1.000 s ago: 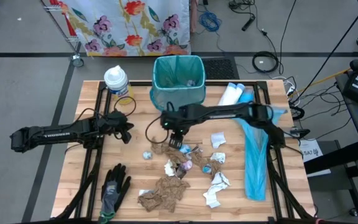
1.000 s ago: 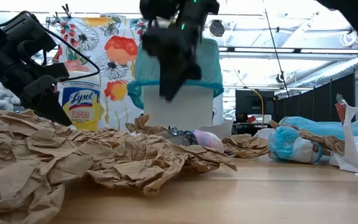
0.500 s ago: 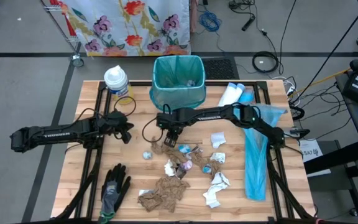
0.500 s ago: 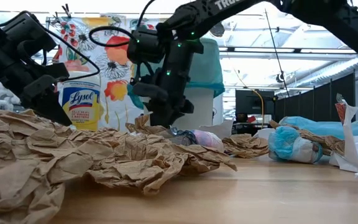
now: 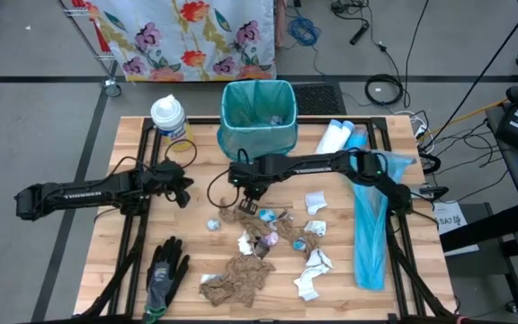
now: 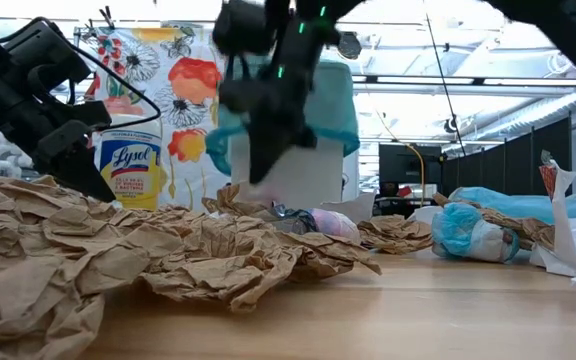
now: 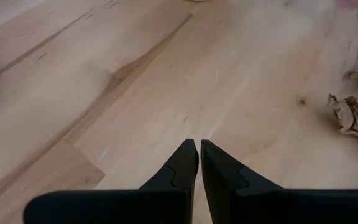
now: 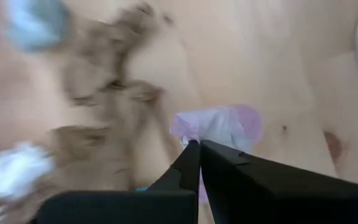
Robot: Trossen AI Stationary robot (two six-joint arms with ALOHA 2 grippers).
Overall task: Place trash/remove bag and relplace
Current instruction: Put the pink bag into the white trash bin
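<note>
The trash [image 5: 263, 236], brown paper wads, white tissue and small shiny wrappers, lies scattered mid-table in front of the bin [image 5: 257, 117], which is lined with a teal bag. My right gripper [image 5: 247, 203] hangs over the far left of the heap. It is shut, with a pale purple-white wrapper [image 8: 219, 124] at its tips. It shows blurred and raised in the low view [image 6: 265, 165]. My left gripper [image 5: 184, 191] waits shut over bare wood at the left [image 7: 197, 146]. My right gripper pinches the near edge of the purple-white wrapper [image 8: 194, 134] between its fingertips. The fingers slant down from the far side. Blur hides whether the wrapper hangs clear of the heap.
A Lysol tub [image 5: 169, 117] stands far left of the bin. White bottles [image 5: 335, 137] and a loose blue bag [image 5: 367, 225] lie at the right. A black-and-grey glove [image 5: 165, 270] lies near left. Large brown paper [image 6: 118, 250] fills the near edge.
My right gripper dropped onto the far-left edge of the trash heap, shut there, and has since risen fast. My left arm has kept still.
</note>
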